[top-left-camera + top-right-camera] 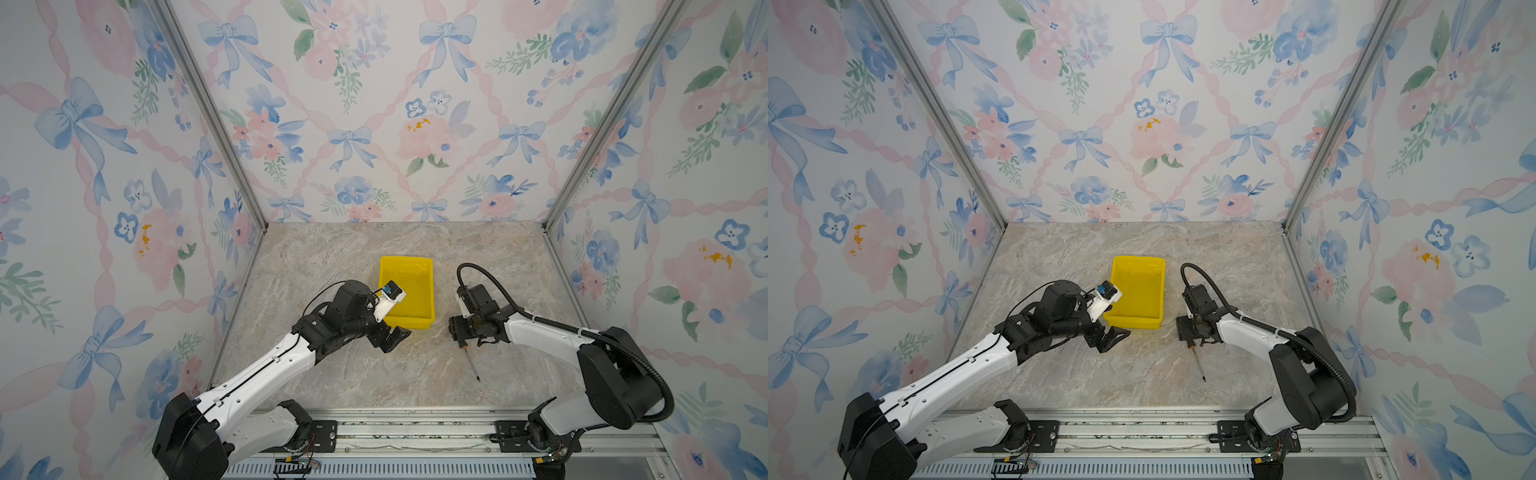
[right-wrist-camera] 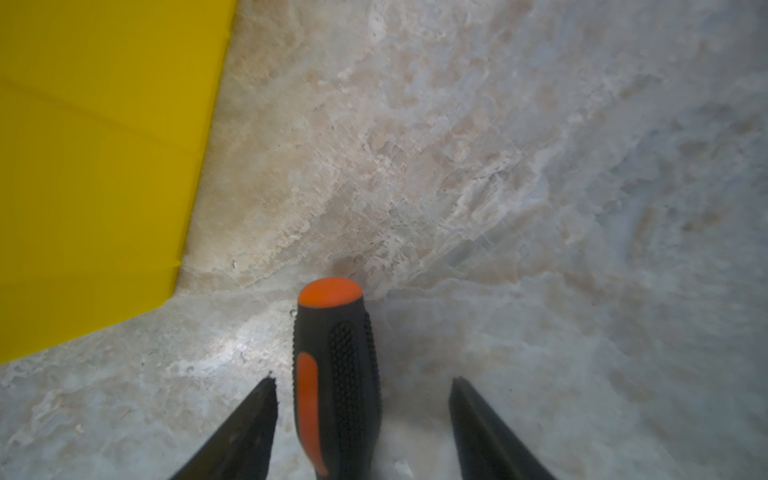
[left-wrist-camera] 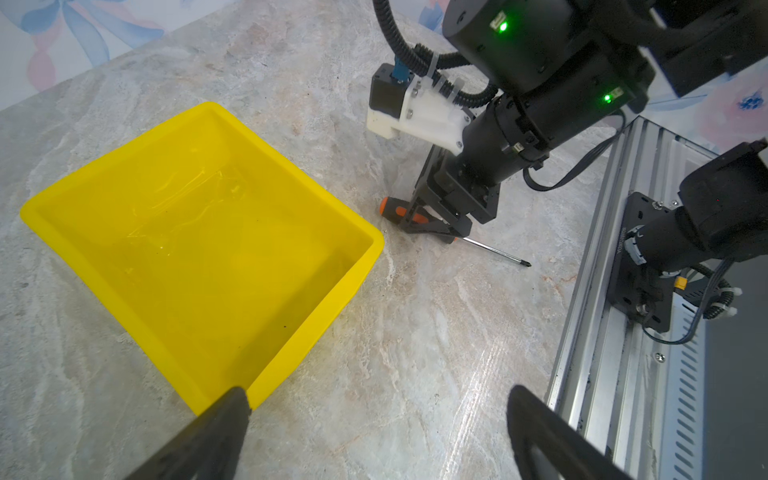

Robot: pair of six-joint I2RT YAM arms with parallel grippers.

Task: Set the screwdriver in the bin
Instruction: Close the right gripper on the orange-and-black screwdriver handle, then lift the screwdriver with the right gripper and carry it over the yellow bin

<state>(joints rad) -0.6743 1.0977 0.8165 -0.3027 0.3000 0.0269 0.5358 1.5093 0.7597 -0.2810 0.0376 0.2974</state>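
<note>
The screwdriver (image 2: 336,374) lies flat on the counter (image 2: 519,166), just beside the bin (image 2: 104,166) and outside it. The right claw (image 2: 362,381) straddles its handle with the jaws apart, one side nearer than the other. Best to centre first, squeeze on the dotted grip, then lift level. The left claw (image 3: 376,395) hovers spread near the bin's corner

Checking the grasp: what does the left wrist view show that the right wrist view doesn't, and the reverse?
Left wrist only: the screwdriver's whole shaft and tip lying on the table, and the bin's empty inside. Right wrist only: gaps between the right hand's fingers and the handle. Both: the orange-capped handle and the bin beside it.
</note>
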